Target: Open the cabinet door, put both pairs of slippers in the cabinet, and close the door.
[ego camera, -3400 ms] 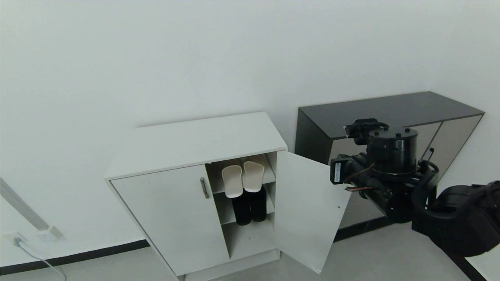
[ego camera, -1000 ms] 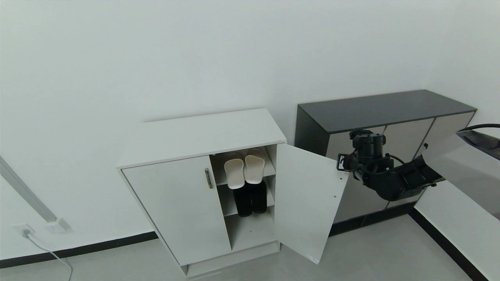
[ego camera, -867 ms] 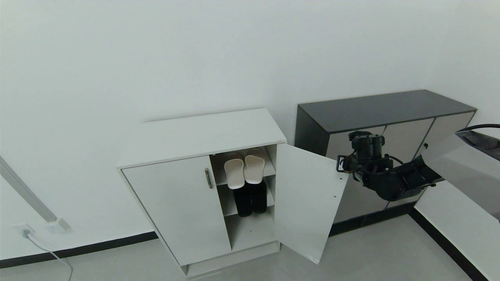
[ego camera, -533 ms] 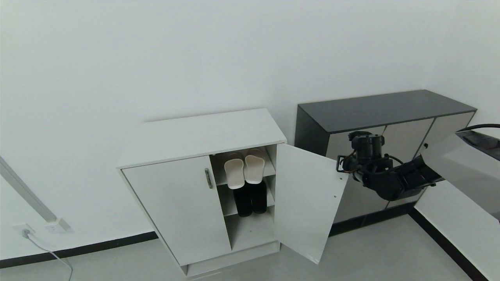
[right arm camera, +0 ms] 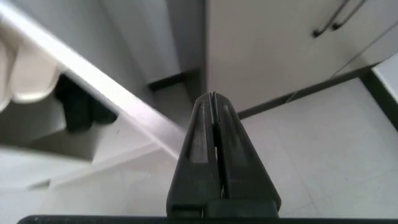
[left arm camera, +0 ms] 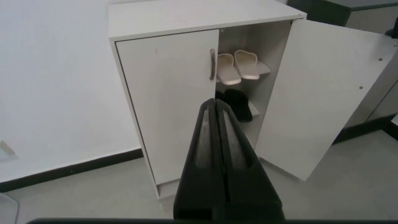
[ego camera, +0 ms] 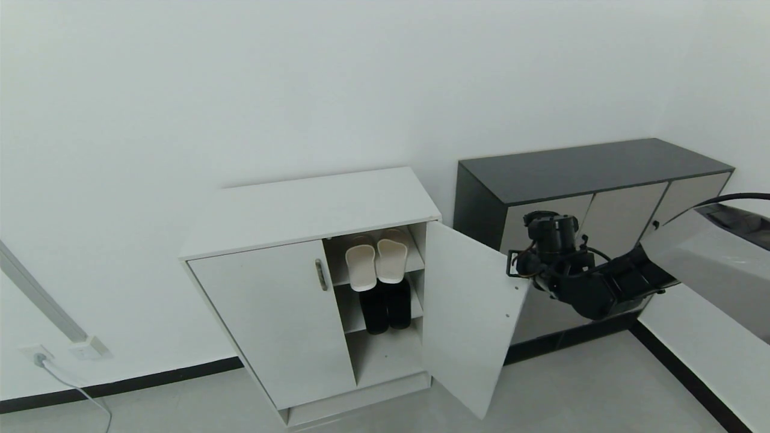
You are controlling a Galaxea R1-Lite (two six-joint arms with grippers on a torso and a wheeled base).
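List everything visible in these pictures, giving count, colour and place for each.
cabinet: one, white, against the wall
closed door: one, white, cabinet's left side
handle: one, grey, on the closed door
open door: one, white, cabinet's right side
white slippers: one pair, upper shelf
black slippers: one pair, on the shelf below the white pair
sideboard: one, dark top, right of the cabinet
wall socket: one, white, low on the wall, far left
left gripper: black, shut, facing the cabinet
right gripper: black, shut, by the open door's outer edge

The right gripper (right arm camera: 213, 98), fingers pressed together, hangs just beside the open cabinet door (right arm camera: 112, 96); a white slipper (right arm camera: 25, 74) and a black slipper (right arm camera: 78, 106) show beyond its edge.
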